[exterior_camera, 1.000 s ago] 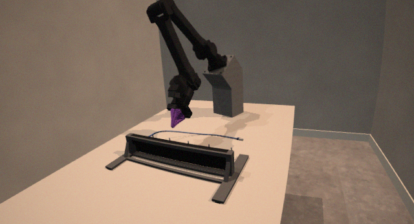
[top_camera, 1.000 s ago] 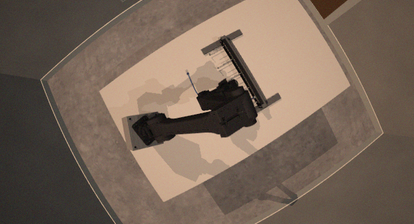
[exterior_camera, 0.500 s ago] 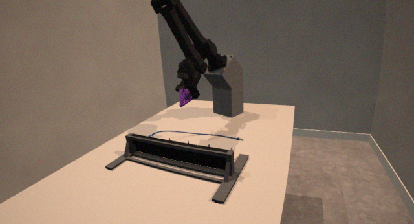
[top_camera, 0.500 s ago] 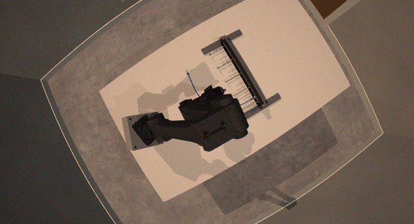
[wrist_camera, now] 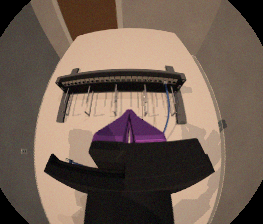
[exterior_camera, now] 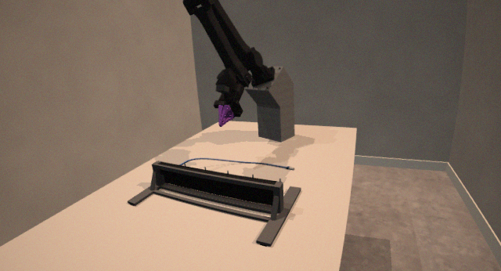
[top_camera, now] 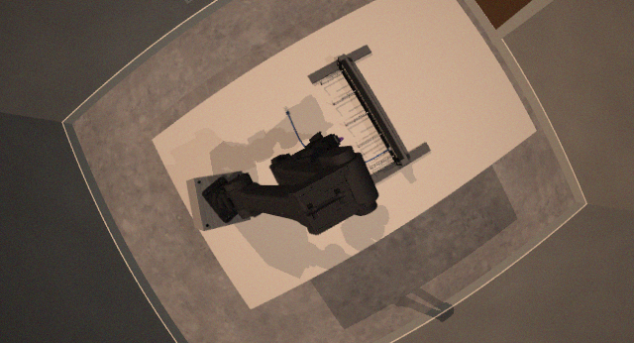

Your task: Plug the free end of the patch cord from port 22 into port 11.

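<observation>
Your cord point(top_camera: 296, 130) point(exterior_camera: 235, 161) point(wrist_camera: 169, 109) runs from the rack point(top_camera: 376, 112) point(exterior_camera: 219, 176) point(wrist_camera: 121, 75) across the surface point(top_camera: 446, 70) point(exterior_camera: 176, 228) point(wrist_camera: 127, 42), its free plug point(top_camera: 287, 111) point(exterior_camera: 290, 168) point(wrist_camera: 70, 161) lying on the robot's side. The gripper point(top_camera: 340, 139) point(exterior_camera: 221, 125) point(wrist_camera: 129, 113) hangs clenched on nothing, presumably so you can reposition before grasping for port 11.

The pale table point(top_camera: 461, 85) point(exterior_camera: 188, 228) point(wrist_camera: 127, 47) carries the dark rack point(top_camera: 378, 112) point(exterior_camera: 219, 176) point(wrist_camera: 122, 75) and grey arm pedestal point(top_camera: 197, 204) point(exterior_camera: 287, 114).

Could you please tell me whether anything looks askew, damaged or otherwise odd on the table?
Nothing looks damaged. The dark metal rack stands upright on both feet. The thin blue patch cord has one end lying loose, away from the rack, which fits a cord still to be plugged in.
</observation>
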